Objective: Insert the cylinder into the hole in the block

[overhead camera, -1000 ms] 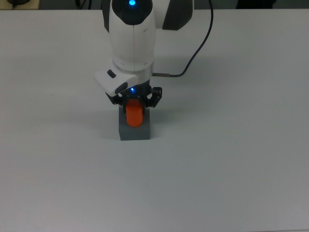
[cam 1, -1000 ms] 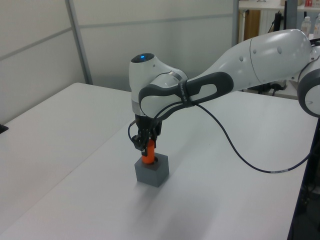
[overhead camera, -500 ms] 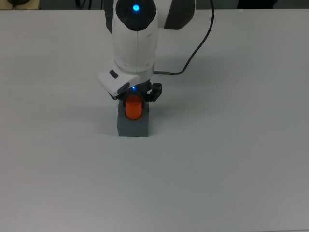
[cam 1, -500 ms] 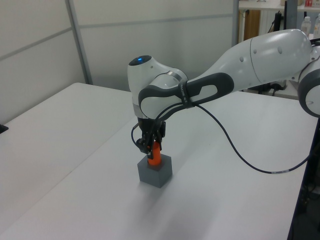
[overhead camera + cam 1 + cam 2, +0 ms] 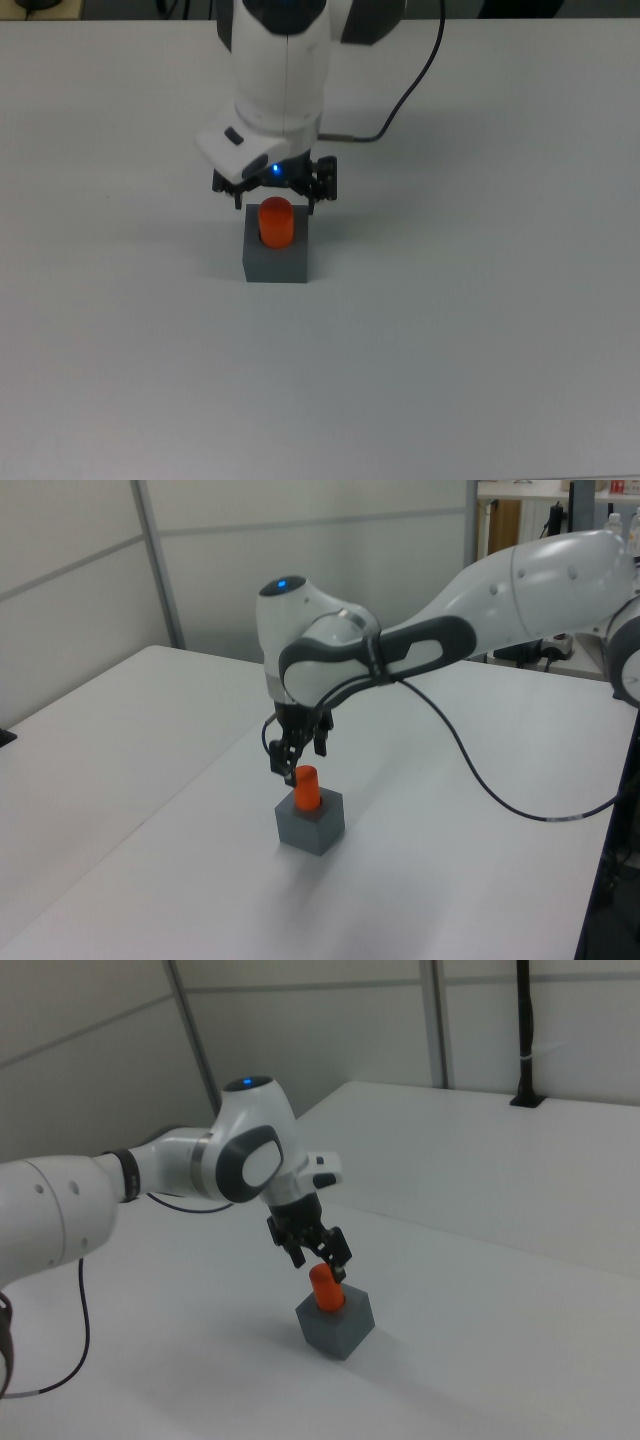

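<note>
The orange cylinder [image 5: 276, 222] [image 5: 307, 788] [image 5: 326, 1288] stands upright in the top face of the dark grey block [image 5: 276, 264] [image 5: 312, 827] [image 5: 342, 1327], its lower end sunk in the hole, which it nearly fills. My gripper [image 5: 275, 194] [image 5: 300, 761] [image 5: 318, 1261] hangs just above the cylinder's top, open, with one finger on each side and neither touching it. The block rests flat on the white table [image 5: 480, 330].
A black cable [image 5: 420, 80] [image 5: 470, 770] loops from the arm's wrist over the table behind the block. In the left view, the table's edge [image 5: 600, 880] runs down the left view's right side. Wall panels stand behind the table.
My gripper has opened and let go of the cylinder, then risen a little above it. The cylinder now stands alone in the block, which shifted slightly between the earliest frames.
</note>
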Robot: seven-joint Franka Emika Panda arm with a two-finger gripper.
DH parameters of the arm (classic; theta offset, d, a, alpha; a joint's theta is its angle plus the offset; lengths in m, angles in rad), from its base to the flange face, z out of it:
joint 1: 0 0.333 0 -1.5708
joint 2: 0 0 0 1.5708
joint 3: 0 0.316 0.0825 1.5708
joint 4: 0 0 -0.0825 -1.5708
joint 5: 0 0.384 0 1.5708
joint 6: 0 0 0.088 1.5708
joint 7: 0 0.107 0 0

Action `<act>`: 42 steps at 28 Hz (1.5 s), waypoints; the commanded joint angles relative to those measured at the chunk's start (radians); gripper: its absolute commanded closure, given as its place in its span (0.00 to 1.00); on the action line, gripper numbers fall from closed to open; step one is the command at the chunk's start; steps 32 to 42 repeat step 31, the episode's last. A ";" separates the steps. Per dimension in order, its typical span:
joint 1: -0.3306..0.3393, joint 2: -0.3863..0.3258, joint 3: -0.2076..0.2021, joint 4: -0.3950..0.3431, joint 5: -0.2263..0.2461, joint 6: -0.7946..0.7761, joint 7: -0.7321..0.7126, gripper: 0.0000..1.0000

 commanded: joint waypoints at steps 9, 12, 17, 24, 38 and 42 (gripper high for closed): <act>0.001 -0.273 -0.011 -0.069 -0.014 -0.221 0.007 0.00; -0.009 -0.319 -0.012 -0.078 -0.010 -0.254 0.007 0.00; -0.018 -0.320 -0.012 -0.072 -0.008 -0.264 0.006 0.00; -0.018 -0.309 -0.012 -0.072 -0.007 -0.255 0.002 0.00; -0.022 -0.307 -0.015 -0.070 -0.004 -0.258 -0.002 0.00; -0.022 -0.307 -0.015 -0.070 -0.004 -0.258 -0.002 0.00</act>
